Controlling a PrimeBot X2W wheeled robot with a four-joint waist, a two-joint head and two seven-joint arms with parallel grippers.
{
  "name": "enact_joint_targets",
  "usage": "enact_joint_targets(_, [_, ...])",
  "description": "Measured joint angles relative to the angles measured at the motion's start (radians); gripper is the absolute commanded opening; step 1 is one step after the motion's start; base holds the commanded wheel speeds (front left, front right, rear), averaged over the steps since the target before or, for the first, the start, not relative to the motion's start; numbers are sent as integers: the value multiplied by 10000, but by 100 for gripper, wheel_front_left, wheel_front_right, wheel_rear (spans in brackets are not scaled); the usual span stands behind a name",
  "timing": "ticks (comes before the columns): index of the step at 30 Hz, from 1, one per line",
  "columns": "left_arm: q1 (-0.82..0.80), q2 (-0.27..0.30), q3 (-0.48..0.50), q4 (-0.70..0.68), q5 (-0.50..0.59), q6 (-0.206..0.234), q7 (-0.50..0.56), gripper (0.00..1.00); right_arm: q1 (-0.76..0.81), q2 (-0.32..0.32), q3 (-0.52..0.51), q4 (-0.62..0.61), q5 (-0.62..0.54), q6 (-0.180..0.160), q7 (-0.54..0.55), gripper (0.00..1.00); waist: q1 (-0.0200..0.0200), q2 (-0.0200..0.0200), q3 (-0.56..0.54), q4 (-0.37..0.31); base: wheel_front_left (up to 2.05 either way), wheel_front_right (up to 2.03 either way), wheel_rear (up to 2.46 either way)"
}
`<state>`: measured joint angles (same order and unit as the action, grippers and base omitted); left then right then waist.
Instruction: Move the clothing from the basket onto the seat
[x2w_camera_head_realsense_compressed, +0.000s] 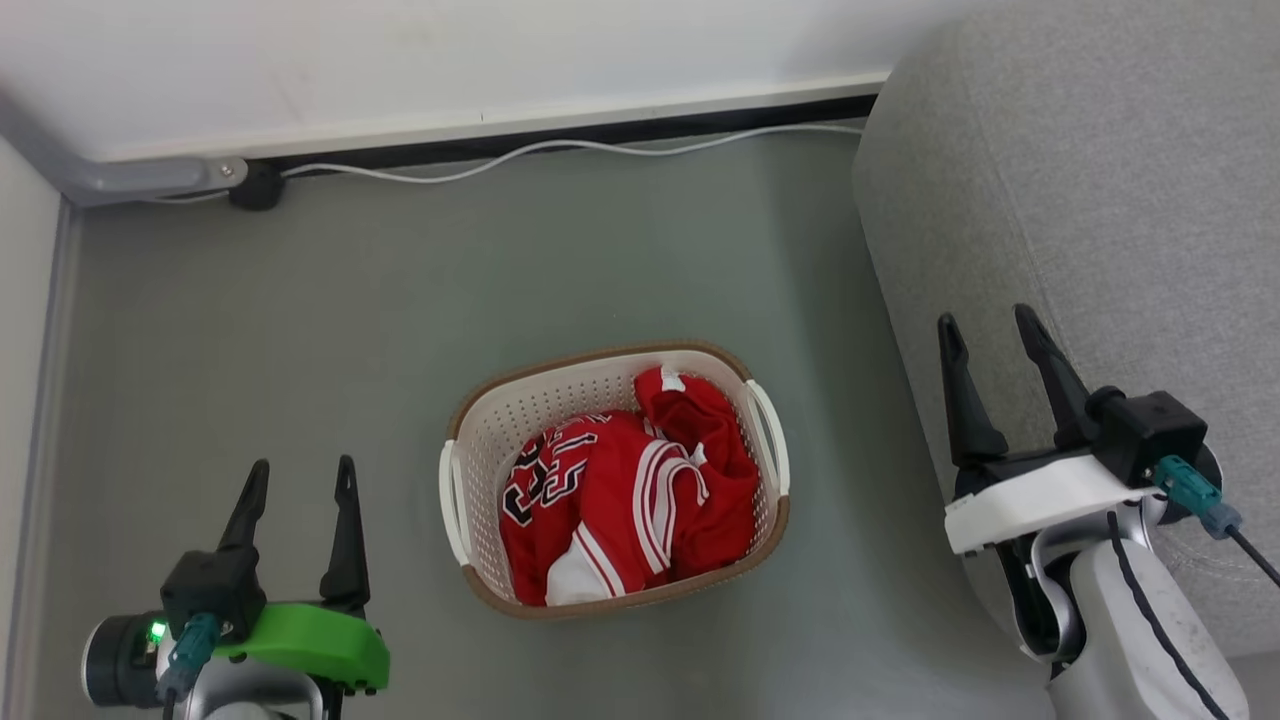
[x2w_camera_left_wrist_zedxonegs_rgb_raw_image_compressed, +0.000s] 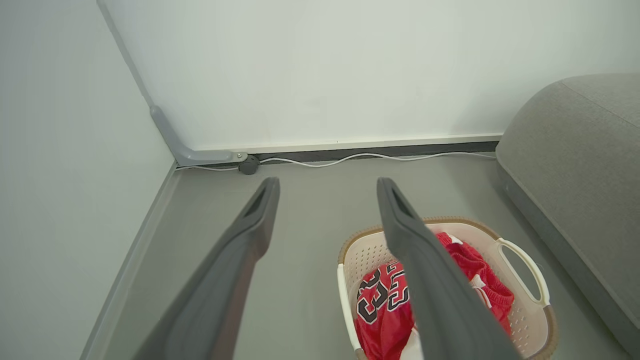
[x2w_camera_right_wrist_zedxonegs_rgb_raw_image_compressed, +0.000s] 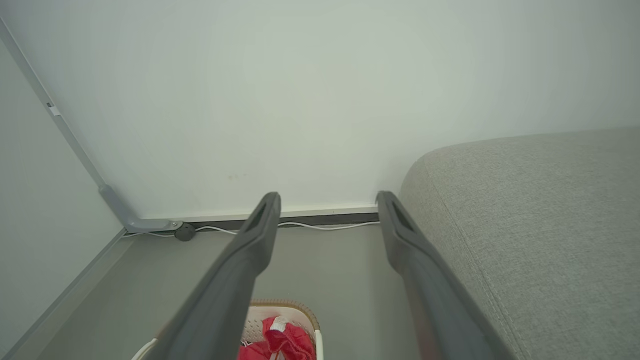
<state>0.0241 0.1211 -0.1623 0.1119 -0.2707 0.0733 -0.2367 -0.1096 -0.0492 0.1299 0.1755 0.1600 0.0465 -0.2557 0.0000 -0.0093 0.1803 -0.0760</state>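
Head view: your left tool (x2w_camera_head_realsense_compressed: 303, 463) and right tool (x2w_camera_head_realsense_compressed: 985, 316) both stand wide, empty; red soft-fabric basketball kit (x2w_camera_head_realsense_compressed: 640, 500) heaped inside cream perforated plastic basket (x2w_camera_head_realsense_compressed: 540, 408), beside the light-grey fabric sofa (x2w_camera_head_realsense_compressed: 1090, 200).

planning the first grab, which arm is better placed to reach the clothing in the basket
Left, probably. The left gripper is open beside the basket, close to the clothing. The right gripper, also open, sits farther off, over by the seat.
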Motion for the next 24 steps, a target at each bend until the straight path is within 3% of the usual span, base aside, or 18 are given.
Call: enact_joint_targets(24, [-3455,-360,-1390,2038,782,-640,920,100,-2210,-6,-167,-1375,-2,-56,-2,100,2,0,3315,-667,0,0,0])
